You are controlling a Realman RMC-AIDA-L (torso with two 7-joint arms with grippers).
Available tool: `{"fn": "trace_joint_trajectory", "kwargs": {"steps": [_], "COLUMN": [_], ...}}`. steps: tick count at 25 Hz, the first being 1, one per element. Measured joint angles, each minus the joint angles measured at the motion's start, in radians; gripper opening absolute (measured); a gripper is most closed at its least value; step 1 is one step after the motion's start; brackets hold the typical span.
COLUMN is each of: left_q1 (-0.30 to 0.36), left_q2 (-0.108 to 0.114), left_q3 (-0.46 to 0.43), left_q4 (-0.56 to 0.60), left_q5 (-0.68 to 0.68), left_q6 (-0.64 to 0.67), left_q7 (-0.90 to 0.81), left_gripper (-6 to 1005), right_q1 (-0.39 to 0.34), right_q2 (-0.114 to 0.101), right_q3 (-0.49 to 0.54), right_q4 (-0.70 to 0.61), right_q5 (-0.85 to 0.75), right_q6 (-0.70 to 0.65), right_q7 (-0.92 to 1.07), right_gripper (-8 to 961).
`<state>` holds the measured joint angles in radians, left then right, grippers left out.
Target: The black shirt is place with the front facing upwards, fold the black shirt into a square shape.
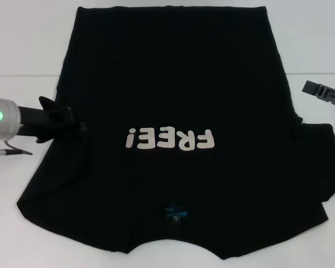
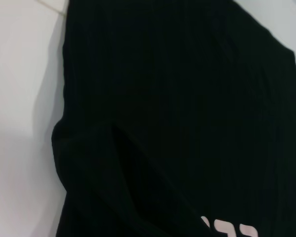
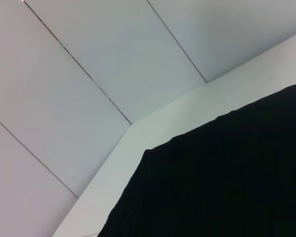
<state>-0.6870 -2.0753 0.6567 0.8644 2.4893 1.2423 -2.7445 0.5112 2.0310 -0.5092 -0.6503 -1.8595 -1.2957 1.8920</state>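
The black shirt (image 1: 178, 100) lies spread front-up across the white worktop (image 1: 22, 44) and fills most of the head view. Its hem runs along the top of the frame and its collar, with the small blue neck label (image 1: 176, 212), sits at the bottom centre. The cream letters "FREE!" (image 1: 170, 138) read upside down just below the middle of the frame.

Bare worktop shows in the upper left and upper right corners and in a strip down each side. The shirt's lower edge ends just above the bottom of the frame. At the right, the sleeve (image 1: 318, 162) spreads out to the frame's edge. At the left, the sleeve is folded in over the body, leaving a raised crease (image 2: 123, 163) that shows in the left wrist view.

The left claw (image 1: 72, 120) reaches in from the middle left of the head view, its dark tips at the shirt's left edge over that folded sleeve. Black on black, I cannot tell whether it is clenched, released or gripping cloth.

The right claw (image 1: 325, 93) shows only partly at the right edge, upper middle, over bare worktop just beside the shirt's right edge. Whether it is open or closed cannot be told either. The right wrist view shows a shirt corner (image 3: 227, 177) on the worktop's white edge.
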Motion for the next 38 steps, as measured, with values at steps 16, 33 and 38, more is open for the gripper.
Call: {"fn": "trace_joint_trajectory", "kwargs": {"steps": [16,33,38], "left_q1": [-0.009,0.17,0.209], "left_q2": [0.016,-0.047,-0.064], "left_q3": [0.021,0.047,0.03], "left_q4": [-0.071,0.072,0.115], "left_q5": [-0.056,-0.24,-0.264], "left_q6": [-0.004,0.209,0.206], "left_q7": [0.078,0.873,0.893], "left_gripper": [314,783,801], "right_q1": [-0.005,-0.008,-0.012], "right_q2": [-0.005,-0.026,-0.074], "right_q3": [0.006,-0.035,-0.046], "right_q4": [0.0,-0.008,-0.021], "right_q5": [0.0,-0.017,-0.101], "right_q6": [0.0,-0.065,-0.084], "right_q7": [0.001,0.021,0.142], "right_gripper": [673,670,669]}}
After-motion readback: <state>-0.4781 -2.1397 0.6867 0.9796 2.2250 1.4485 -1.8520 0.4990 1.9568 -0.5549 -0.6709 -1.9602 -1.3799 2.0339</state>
